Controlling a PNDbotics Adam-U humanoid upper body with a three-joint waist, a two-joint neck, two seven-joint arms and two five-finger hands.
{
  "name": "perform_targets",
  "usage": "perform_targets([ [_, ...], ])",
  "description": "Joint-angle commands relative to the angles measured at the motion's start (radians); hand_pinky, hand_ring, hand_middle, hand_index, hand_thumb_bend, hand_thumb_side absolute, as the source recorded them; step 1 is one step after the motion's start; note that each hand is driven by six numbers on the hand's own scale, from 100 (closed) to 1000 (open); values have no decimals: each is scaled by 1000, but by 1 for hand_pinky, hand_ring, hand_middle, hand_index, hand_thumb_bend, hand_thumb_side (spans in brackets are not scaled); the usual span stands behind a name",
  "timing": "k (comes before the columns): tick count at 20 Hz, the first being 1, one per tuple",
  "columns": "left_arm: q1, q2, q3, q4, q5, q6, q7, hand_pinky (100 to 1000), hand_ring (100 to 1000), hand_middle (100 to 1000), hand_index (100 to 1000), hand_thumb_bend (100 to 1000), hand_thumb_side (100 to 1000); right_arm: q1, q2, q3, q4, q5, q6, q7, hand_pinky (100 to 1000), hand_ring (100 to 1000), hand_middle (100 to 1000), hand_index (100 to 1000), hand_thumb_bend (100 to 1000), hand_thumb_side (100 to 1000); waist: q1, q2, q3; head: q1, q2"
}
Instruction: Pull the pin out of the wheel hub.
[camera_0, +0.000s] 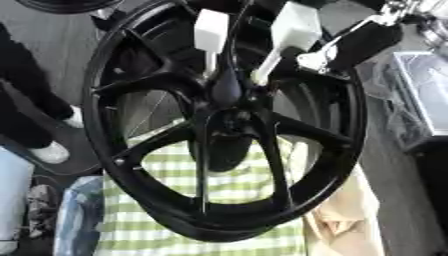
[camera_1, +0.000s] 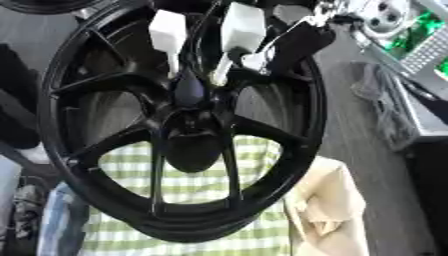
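Observation:
A black multi-spoke wheel hub (camera_0: 122, 90) fills both views, standing nearly upright and close to me. A dark, teardrop-shaped pin (camera_0: 226, 88) sticks out of the hub's centre. My right hand (camera_0: 354, 44) comes in from the upper right. It is at the right-hand one of two white block-headed pegs that stand in the hub on either side of the pin. My left hand shows in neither view. The hub's centre bore (camera_1: 194, 150) lies below the pin, dark and partly hidden by the spokes.
A green-and-white checked cloth (camera_0: 219, 185) lies under the hub. A beige cloth or bag (camera_1: 328, 210) sits at the lower right. A clear plastic container (camera_0: 411, 95) stands at the right. A person's legs and white shoes (camera_0: 51, 152) are at the left.

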Motion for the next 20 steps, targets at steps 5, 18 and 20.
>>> perform_targets([
  [5,5,4,25,-15,-8,-3,18,805,724,727,761,259,748,287,-61,-350,-11,-163,54,-354,763,556,329,450,100,100,13,-19,-24,15,-29],
  [18,9,-2,36,-18,-16,-3,32,806,725,728,761,258,743,616,189,-607,254,97,68,-579,889,815,733,830,240,100,27,-27,-47,53,-31],
  [20,9,-3,37,-16,-16,-3,33,807,725,728,762,259,743,621,224,-621,277,113,51,-554,925,850,765,866,285,100,29,-28,-49,57,-30],
])
